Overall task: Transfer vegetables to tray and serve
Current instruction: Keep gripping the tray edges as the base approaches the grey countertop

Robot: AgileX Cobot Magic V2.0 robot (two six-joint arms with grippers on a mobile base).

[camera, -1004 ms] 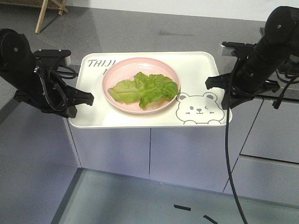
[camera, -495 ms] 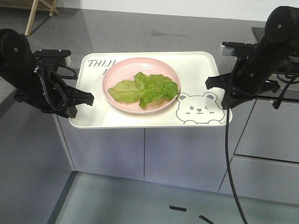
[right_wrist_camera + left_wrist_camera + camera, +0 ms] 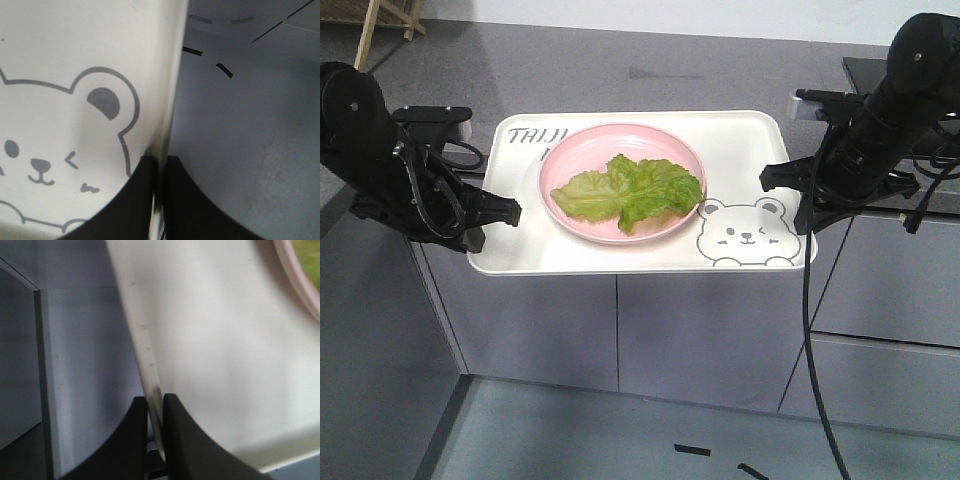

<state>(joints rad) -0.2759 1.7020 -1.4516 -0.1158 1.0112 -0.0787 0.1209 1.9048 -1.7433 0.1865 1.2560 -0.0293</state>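
Grey cabinet fronts (image 3: 700, 330) and a dark countertop (image 3: 620, 70) form the background you see. The tray (image 3: 750, 140) is held level between your two arms. Your left gripper (image 3: 510, 212) is clamped on its left rim and your right gripper (image 3: 768, 180) on its right rim. The lettuce leaves (image 3: 635, 190) lie on a pink plate (image 3: 570, 150) at the tray's centre, just beside the bear drawing (image 3: 745, 235).

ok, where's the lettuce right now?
In the front view, the lettuce lies on the pink plate, centred on the tray, just left of the bear drawing.
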